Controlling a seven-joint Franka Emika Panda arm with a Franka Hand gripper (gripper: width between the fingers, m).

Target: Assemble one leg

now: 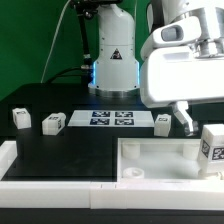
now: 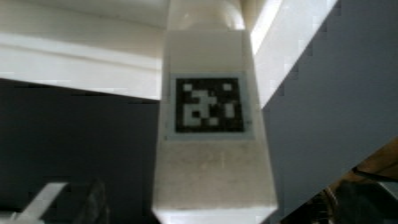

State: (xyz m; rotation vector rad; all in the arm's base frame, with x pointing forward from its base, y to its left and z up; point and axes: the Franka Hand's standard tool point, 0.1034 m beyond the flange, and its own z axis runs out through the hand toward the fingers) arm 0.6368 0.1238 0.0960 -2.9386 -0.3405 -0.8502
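Observation:
One leg [image 1: 213, 149], a small white block with a black-and-white tag, stands upright at the near corner of the large white tray-like part [image 1: 150, 165], on the exterior view's right. My gripper [image 1: 197, 122] hangs just above and beside it. In the wrist view this leg [image 2: 214, 110] fills the middle between my fingers [image 2: 50, 203]. Dark gaps show on both sides of it, so the gripper [image 2: 214, 208] is open and not gripping. Three more legs lie on the black table: two on the exterior view's left [image 1: 21, 118] [image 1: 53, 122] and one nearer the arm [image 1: 163, 121].
The marker board [image 1: 110, 118] lies flat at the middle of the table, between the loose legs. The robot's base [image 1: 113, 60] rises behind it against a green backdrop. A white rim [image 1: 60, 185] runs along the table's front edge.

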